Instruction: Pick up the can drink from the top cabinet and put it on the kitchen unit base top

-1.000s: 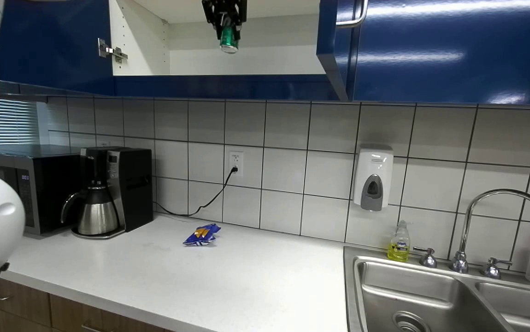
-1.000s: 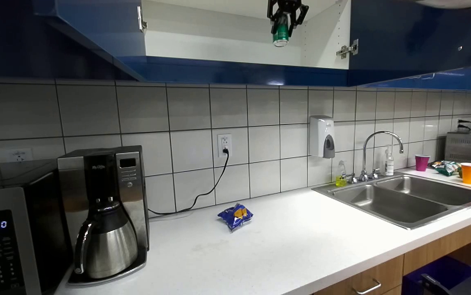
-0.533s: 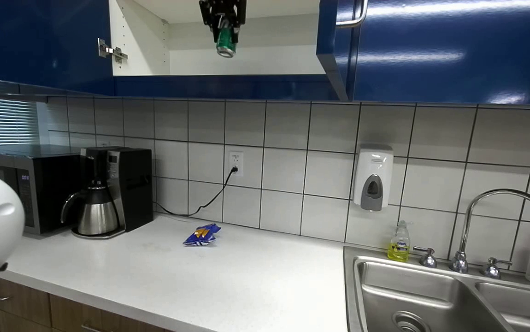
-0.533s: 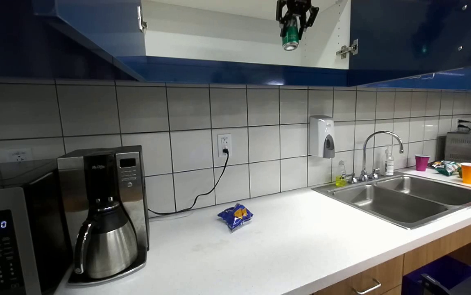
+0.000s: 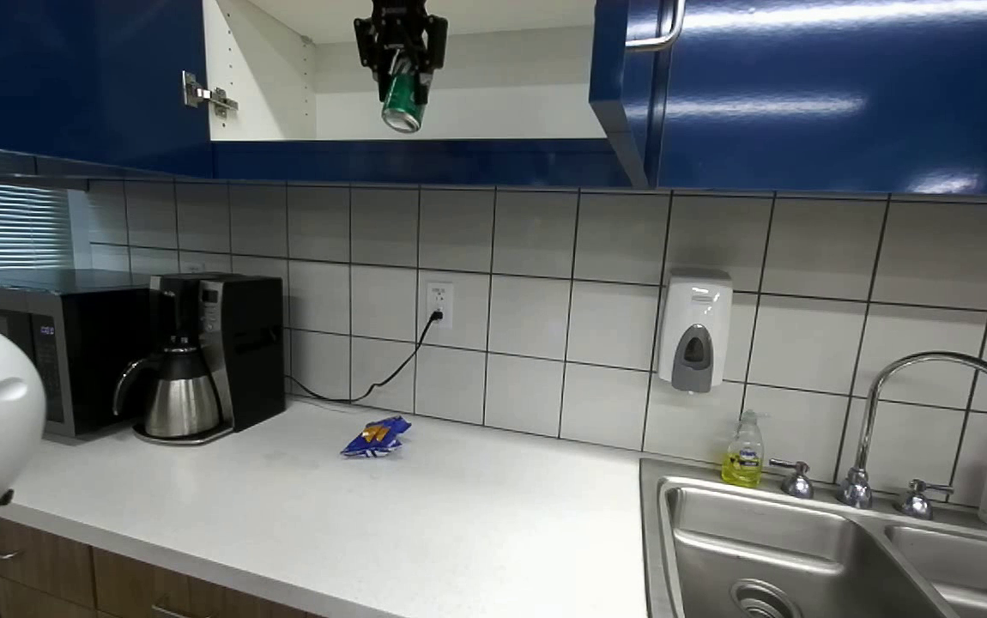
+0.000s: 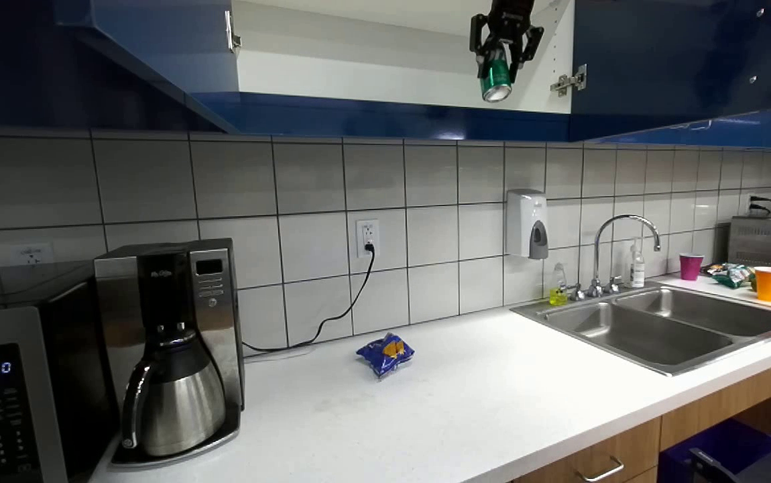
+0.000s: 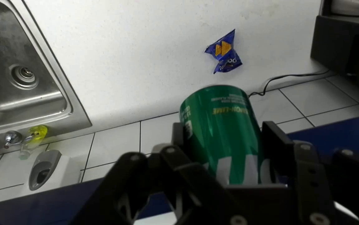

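In an exterior view, see the gripper [image 5: 404,86] pointing down, drawn in to about a can's width, with the green can [image 5: 403,107] held fast and tilted in it, high above the worktop [image 5: 459,515] and seemingly out in front of the top cabinet [image 5: 493,107]. Judged to be at the carrying-down step. Back off toward the front edge before sinking, to miss the lower rail [image 5: 408,161]. Count one can, one gripper, one packet [image 5: 376,437] near the back edge, one coffee maker [image 5: 245,343] along that edge, at the end away from the sink [image 5: 764,549].

In an exterior view, pick for the landing the stretch between packet and front edge, well short of the sink-side edge. Turn the can upright on the way down, for a flat meeting. Count one microwave [image 6: 30,369] beside the coffee maker, one soap dispenser [image 6: 527,223] above the back edge, two bottles [image 6: 637,266] behind the sink, three cups [image 6: 770,284] past it.

In the wrist view, see two fingers [image 7: 277,145] tight against the can's sides. Note the can's outline across the back edge: possibly too near for a straight drop. Come down slowly, feel for contact, only then spread the fingers. Count one drain [image 7: 24,76].
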